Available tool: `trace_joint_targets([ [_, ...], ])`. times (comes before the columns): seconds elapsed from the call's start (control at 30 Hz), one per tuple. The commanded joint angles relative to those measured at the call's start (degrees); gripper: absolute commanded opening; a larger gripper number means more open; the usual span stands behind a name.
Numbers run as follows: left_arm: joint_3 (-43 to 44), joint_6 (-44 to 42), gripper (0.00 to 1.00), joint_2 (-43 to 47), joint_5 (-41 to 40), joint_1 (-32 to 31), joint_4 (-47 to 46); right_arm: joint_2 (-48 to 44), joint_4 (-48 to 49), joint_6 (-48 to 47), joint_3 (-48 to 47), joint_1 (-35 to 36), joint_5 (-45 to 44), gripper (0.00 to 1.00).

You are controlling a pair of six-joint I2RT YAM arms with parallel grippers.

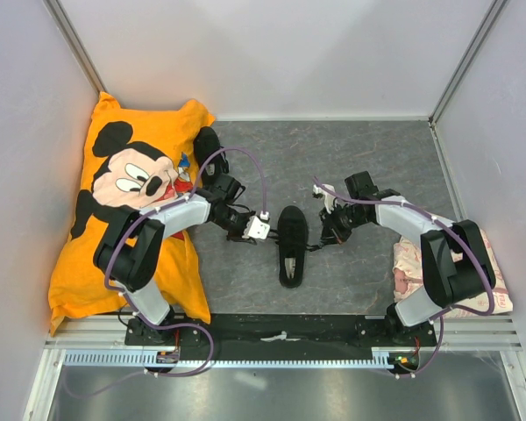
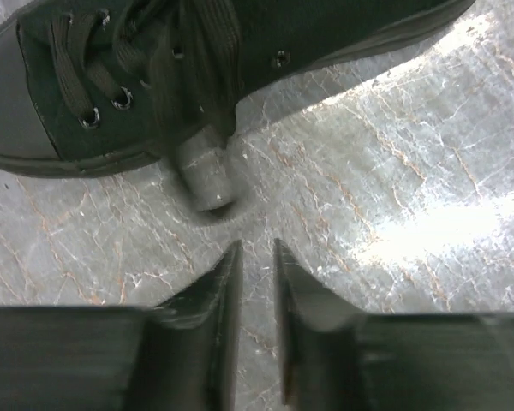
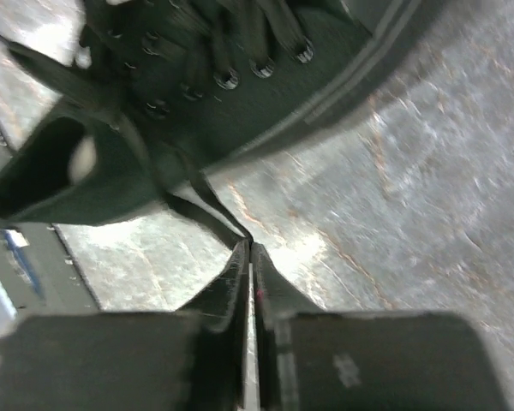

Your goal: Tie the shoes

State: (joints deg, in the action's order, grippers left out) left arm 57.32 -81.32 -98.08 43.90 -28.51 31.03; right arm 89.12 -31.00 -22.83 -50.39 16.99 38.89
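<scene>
A black low-top shoe [image 1: 292,246] lies on the grey table [image 1: 377,158] between my arms, with its toe to the far side. My left gripper [image 1: 261,230] hovers just left of the shoe. In the left wrist view my left gripper [image 2: 257,248] has its jaws a narrow gap apart with only table between them, just short of the shoe's [image 2: 154,77] laced side. My right gripper [image 1: 323,239] is right of the shoe. In the right wrist view my right gripper [image 3: 251,246] is shut on a black lace [image 3: 201,201] running taut from the shoe [image 3: 197,94].
An orange Mickey Mouse pillow [image 1: 131,202] fills the left side. A second black shoe [image 1: 208,145] lies by the pillow's far right corner. A pale pink folded cloth [image 1: 412,267] sits under the right arm. White walls enclose the table.
</scene>
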Motion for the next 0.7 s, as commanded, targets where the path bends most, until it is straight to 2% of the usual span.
trace_joint_targets([
  [0.0,0.0,4.4,0.46,5.1,1.4,0.2,-0.6,-0.4,-0.9,1.6,-4.1,0.1,7.5,0.25],
  [0.03,-0.5,5.1,0.55,6.2,1.7,0.3,-0.8,-0.5,-1.2,1.6,-4.9,0.1,7.7,0.31],
  [0.1,-0.9,7.3,0.65,10.0,1.3,0.2,-1.1,-1.8,-2.4,1.1,-5.5,0.1,7.5,0.44],
  [0.2,-2.1,11.2,0.68,16.4,0.0,0.4,-1.2,-4.9,-3.3,0.8,-6.7,0.1,6.4,0.62],
  [0.33,-2.7,18.1,0.68,23.7,-0.3,0.4,-0.6,-9.2,-3.9,2.2,-9.4,0.1,5.5,0.72],
  [0.47,-2.8,22.2,0.63,28.9,-0.7,0.3,0.9,-12.9,-6.9,3.0,-10.9,0.0,4.1,0.82],
  [0.5,-3.2,22.6,0.61,29.6,-0.7,0.3,1.9,-13.4,-7.7,3.0,-11.1,-0.1,4.1,0.91],
  [0.53,-3.4,23.0,0.60,30.6,-0.5,0.3,2.2,-13.9,-9.0,3.0,-11.4,-0.1,4.2,0.94],
  [0.67,-5.5,24.8,0.58,34.3,-1.2,-1.1,2.5,-16.3,-10.2,4.1,-11.5,-0.3,3.5,0.97],
])
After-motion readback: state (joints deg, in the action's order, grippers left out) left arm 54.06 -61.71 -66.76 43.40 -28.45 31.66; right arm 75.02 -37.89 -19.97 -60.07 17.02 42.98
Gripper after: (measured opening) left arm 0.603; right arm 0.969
